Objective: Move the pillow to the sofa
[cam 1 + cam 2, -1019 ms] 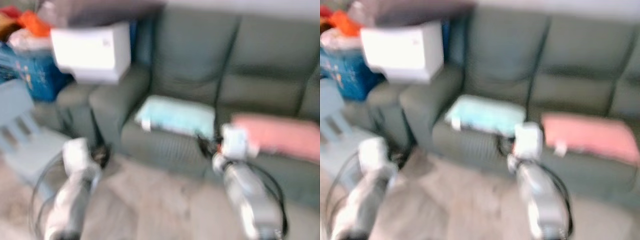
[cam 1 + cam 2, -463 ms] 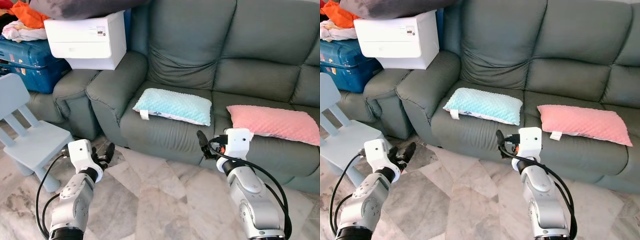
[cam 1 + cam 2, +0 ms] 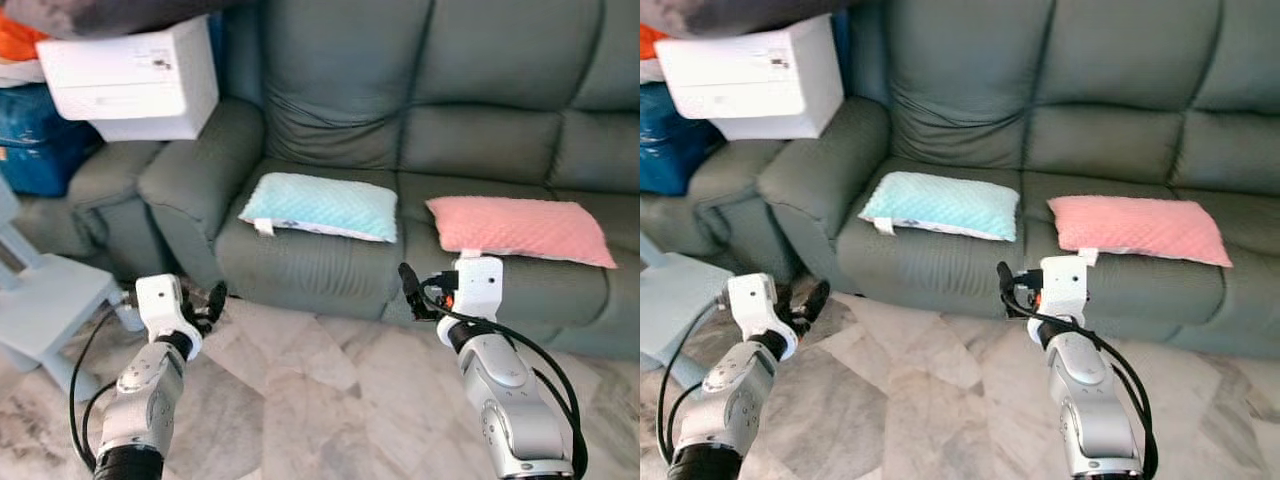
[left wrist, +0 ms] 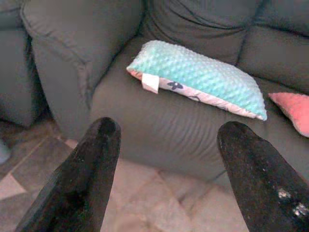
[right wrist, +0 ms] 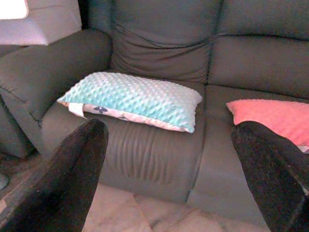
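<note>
My head camera has swung right since the last frame, and from it the teal pillow and pink pillow already lie on the sofa; in the wrist views the left gripper and right gripper hang empty, fingers apart, so the move looks probably finished.

My two arms are silver, smooth and rounded, a dull metal sheen on the forearms. Each wrist carries a boxy white block, and the one on my right has a spot of orange-red at its side. Black cables loop out from both wrist blocks and curl back along the forearms. My left gripper ends in two long black fingers, matte, thick, round-tipped. My right gripper has the same pair. One left finger shows small pale specks near its base.
</note>
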`<state>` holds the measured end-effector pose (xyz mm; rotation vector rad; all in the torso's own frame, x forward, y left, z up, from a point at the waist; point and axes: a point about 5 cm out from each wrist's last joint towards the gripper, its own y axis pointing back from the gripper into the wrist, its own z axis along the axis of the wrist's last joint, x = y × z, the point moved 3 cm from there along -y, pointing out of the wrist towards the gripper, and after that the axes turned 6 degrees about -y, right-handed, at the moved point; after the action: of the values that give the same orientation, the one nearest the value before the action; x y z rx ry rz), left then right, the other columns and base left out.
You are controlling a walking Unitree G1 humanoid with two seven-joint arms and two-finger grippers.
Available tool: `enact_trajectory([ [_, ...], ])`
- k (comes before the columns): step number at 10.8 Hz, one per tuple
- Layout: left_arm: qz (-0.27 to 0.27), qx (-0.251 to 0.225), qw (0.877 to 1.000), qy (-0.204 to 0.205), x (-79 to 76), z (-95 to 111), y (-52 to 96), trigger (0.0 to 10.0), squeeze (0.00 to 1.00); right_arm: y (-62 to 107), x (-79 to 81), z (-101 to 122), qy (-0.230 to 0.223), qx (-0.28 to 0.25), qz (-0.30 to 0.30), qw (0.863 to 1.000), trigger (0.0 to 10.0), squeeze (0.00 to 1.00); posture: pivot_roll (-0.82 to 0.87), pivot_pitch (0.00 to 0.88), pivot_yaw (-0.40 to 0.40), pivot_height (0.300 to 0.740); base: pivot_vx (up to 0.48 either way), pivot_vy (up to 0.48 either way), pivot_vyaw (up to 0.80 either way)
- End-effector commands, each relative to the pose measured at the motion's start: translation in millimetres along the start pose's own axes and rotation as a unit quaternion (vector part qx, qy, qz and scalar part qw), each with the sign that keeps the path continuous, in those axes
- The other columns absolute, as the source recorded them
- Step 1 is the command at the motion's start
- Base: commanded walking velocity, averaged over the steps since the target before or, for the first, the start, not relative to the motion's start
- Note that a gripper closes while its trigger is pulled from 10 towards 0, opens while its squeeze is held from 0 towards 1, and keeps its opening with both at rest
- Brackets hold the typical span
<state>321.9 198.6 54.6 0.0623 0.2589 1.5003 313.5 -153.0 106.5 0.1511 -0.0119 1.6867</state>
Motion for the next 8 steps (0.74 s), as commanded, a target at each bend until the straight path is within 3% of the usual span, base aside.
enact_trajectory([
  [1, 0.0, 0.005, 1.0, -0.003, 3.5, -1, -0.7, 10.0, 0.0, -0.4, 1.4, 3, 0.003, -0.001, 0.002, 1.0, 10.0, 0.0, -0.19, 0.04, -0.009, 0.74, 0.0, 0.0, -0.79],
  [8, -0.029, 0.007, 0.999, 0.042, -5.4, -5, -2.8, 10.0, 0.0, -1.2, 0.2, 6, 0.01, -0.006, 0.001, 1.0, 10.0, 0.0, -0.2, 0.04, -0.007, 0.74, 0.0, 0.0, -0.79],
])
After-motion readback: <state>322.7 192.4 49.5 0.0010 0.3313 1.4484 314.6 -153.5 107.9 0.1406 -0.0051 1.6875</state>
